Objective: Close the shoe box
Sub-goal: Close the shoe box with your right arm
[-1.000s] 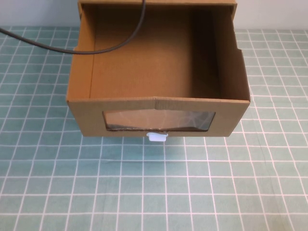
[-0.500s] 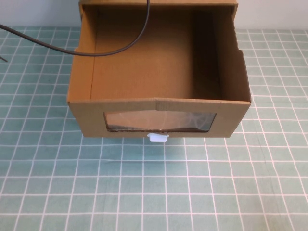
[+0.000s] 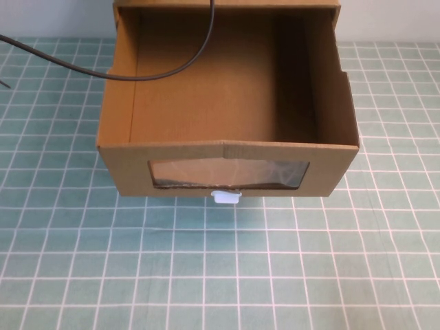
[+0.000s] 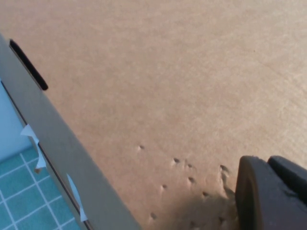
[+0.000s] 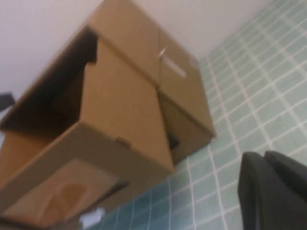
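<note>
Green mat (image 3: 275, 275) gridded in white (unevenly lit), pale wall (image 3: 385, 20) behind.

Tabletop (image 3: 289, 275) covered in a teal mat with a white grid. Resting directly on it, toward the far middle: the shoe box (image 3: 227, 148), brown cardboard, drawer pulled out toward the camera, clear window in front, small white pull tab (image 3: 226, 198) just below the window, overhanging the mat.

left gripper (image 4: 273, 191): only a dark finger edge shows | right gripper (image 5: 271, 187): same | neither arm in high view
</note>
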Motion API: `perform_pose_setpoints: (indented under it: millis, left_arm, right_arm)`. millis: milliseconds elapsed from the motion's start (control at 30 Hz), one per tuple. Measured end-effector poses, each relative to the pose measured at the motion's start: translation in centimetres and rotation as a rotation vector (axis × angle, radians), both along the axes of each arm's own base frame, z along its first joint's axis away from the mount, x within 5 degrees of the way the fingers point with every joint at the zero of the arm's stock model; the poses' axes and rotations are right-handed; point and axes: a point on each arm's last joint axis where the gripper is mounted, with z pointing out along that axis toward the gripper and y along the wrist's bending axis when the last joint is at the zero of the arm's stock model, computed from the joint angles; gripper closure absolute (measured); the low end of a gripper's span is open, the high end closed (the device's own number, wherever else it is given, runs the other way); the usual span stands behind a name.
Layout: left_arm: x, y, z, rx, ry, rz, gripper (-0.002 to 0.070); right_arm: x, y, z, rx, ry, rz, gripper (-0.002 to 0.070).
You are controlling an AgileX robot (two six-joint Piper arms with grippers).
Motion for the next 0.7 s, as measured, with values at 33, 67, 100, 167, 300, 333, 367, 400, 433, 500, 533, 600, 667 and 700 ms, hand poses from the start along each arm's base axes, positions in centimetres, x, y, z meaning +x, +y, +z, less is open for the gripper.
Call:
perform_pose_setpoints:
  millis: [33, 67, 100, 167, 300, 333, 367, 400, 433, 500, 533, 600, 667, 700]
  left_arm:
    - [0.0, 0.0, 0.0, 0.0, 0.001, -0.001, 0.068]
    - [0.0, 0.0, 0.0, 0.0, 0.001, -0.001, 0.068]
    - [0.0, 0.0, 0.0, -0.001, 0.002, -0.001, 0.068]
    - [0.0, 0.0, 0.0, -0.001, 0.003, -0.002, 0.068]
    - [0.0, 0.0, 0.0, 0.0, 0.005, -0.003, 0.068]
    - [0.0, 0.0, 0.0, 0.0, 0.005, -0.003, 0.068]
    - [0.0, 0.0, 0.0, 0.0, 0.005, -0.003, 0.068]
    - [0.0, 0.0, 0.0, 0.0, 0.005, -0.003, 0.068]
    - [0.0, 0.0, 0.0, 0.0, 0.005, -0.003, 0.068]
    - [0.0, 0.0, 0.0, -0.001, 0.006, -0.003, 0.068]
    - [0.0, 0.0, 0.0, -0.003, 0.007, -0.002, 0.068]
    - [0.0, 0.0, 0.0, -0.008, 0.011, 0.002, 0.068]
    - [0.0, 0.0, 0.0, -0.011, 0.015, 0.003, 0.068]
    - [0.0, 0.0, 0.0, -0.013, 0.016, 0.004, 0.068]
  right_arm:
    - [-0.2, 0.4, 0.9, -0.024, 0.035, 0.05, 0.0687]
    - [-0.4, 0.8, 2.0, -0.061, 0.073, 0.099, 0.0687]
    - [-0.4, 1.2, 3.1, -0.107, 0.127, 0.147, 0.0687]
    - [-0.1, 1.6, 4.8, -0.198, 0.261, 0.225, 0.0687]
    - [1.5, 1.8, 8.1, -0.377, 0.479, 0.354, 0.0687]
    - [2.1, 1.9, 8.8, -0.408, 0.507, 0.382, 0.0687]
    - [2.7, 1.9, 9.5, -0.432, 0.514, 0.399, 0.0687]
    - [3.5, 2.0, 10.1, -0.456, 0.53, 0.422, 0.0687]
    - [4.3, 2.1, 10.7, -0.474, 0.541, 0.447, 0.0687]
    - [5.9, 2.4, 11.5, -0.489, 0.559, 0.504, 0.0687]
    - [6.9, 2.7, 11.9, -0.487, 0.564, 0.54, 0.0687]
    - [8.6, 3.6, 12.3, -0.482, 0.575, 0.611, 0.0687]
    - [10.0, 4.9, 12.6, -0.5, 0.56, 0.685, 0.0687]
    - [10.4, 5.6, 12.8, -0.51, 0.546, 0.712, 0.0687]
